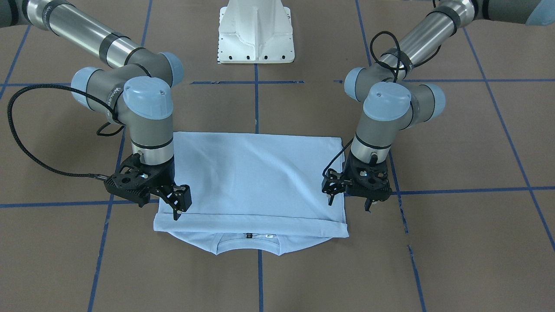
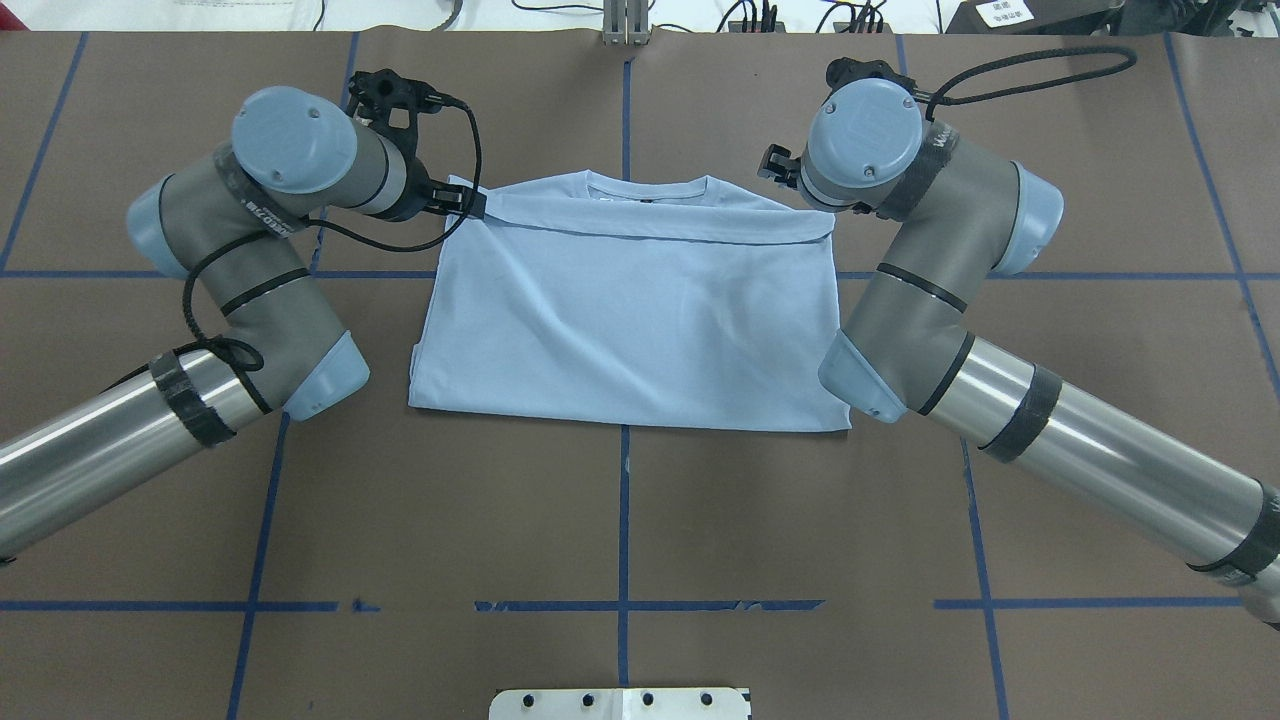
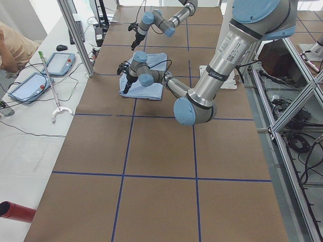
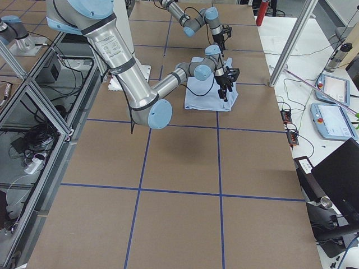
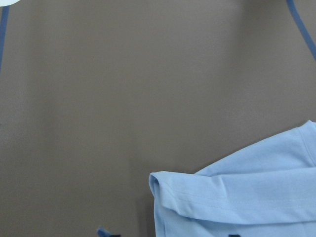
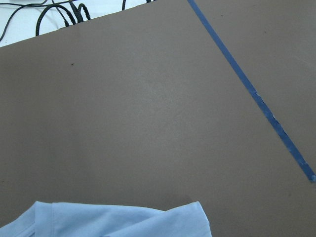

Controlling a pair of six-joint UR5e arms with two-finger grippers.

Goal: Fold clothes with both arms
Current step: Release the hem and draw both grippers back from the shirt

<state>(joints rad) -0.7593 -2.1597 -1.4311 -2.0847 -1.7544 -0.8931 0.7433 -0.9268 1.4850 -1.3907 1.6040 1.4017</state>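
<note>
Centrally on a brown table (image 1: 455, 260) crossed by blue tape lines (image 1: 468, 190) lies a light blue T-shirt (image 1: 256, 177), folded into a wide, flat rectangle. The top layer's hemmed edge runs along the side away from the robot. The round collar (image 1: 249, 248) with its dark label (image 1: 249, 236) shows from under that edge. Both arms reach down to the two corners on the collar side. The left gripper (image 1: 349, 206) hangs at one corner with its fingers spread apart, one over the fabric and one past the shirt's edge, gripping nothing. The right gripper (image 1: 175, 212) points down over the opposite corner. Its fingers overlap in the front view, but they are parted and hold no cloth. The robot's white base (image 1: 256, 32) stands beyond the shirt.
</note>
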